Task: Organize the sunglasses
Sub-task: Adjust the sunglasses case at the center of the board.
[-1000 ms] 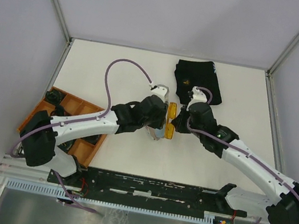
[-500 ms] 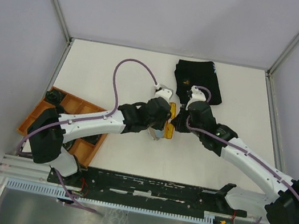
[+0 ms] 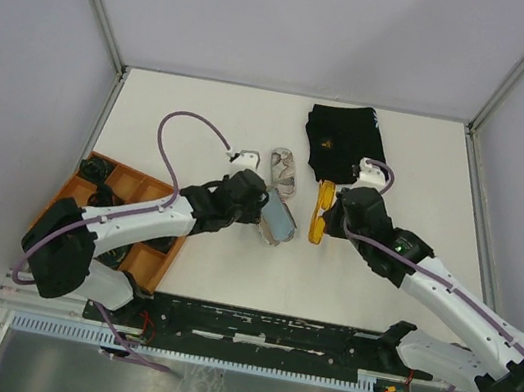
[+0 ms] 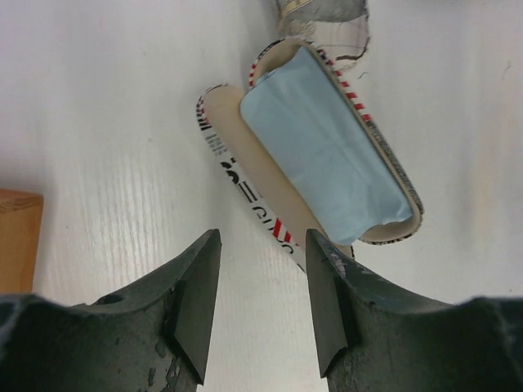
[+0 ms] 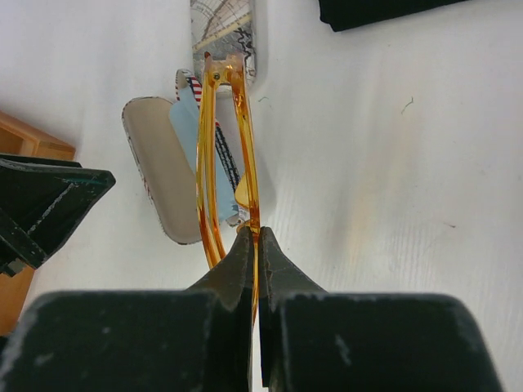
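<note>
The orange-amber sunglasses (image 5: 211, 163) hang folded and on edge above the table, pinched by the nose bridge in my right gripper (image 5: 257, 234), which is shut on them. From above, these sunglasses (image 3: 321, 213) sit just right of an open printed glasses case (image 3: 278, 223) lined with a light blue cloth (image 4: 327, 155). My left gripper (image 4: 263, 242) is open and empty, hovering over bare table just short of the case's near lid (image 4: 245, 192). In the top view the left gripper (image 3: 256, 205) is at the case's left side.
A second printed case (image 3: 282, 169) lies just beyond the open one. A black cloth pouch (image 3: 345, 142) rests at the back right. An orange compartment tray (image 3: 144, 262) with dark items stands at the left edge, near the left arm.
My left gripper has drawn back to the left, off the sunglasses, and opened slightly. My right gripper has carried the orange sunglasses to the right, uncovering the open case.
</note>
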Robot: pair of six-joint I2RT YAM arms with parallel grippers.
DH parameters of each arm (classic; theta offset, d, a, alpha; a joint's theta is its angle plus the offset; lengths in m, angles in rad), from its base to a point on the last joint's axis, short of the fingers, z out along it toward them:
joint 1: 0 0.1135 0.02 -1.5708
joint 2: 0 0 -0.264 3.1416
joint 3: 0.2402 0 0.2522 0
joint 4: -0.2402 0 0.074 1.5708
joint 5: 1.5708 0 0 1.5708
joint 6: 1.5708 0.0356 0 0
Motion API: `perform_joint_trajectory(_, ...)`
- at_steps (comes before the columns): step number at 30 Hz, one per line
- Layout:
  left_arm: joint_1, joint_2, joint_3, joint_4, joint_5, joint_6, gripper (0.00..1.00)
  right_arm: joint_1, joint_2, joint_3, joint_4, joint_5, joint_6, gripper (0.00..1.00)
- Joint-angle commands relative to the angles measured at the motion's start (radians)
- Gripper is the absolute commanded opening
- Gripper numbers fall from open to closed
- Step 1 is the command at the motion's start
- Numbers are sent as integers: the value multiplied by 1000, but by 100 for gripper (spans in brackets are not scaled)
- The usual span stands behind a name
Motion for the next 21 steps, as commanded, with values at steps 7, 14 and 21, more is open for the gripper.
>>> perform_joint_trajectory(7,121,-5,-116,205,141,-197,58,-1,-26,-28,9,24,30,0)
perform_joint_trajectory(14,136,51,-119,266,196,-231,59,0,-24,-35,15,20,29,0)
perform_joint_trajectory(21,137,96,-130,267,208,-266,59,0,-36,-33,0,30,19,0)
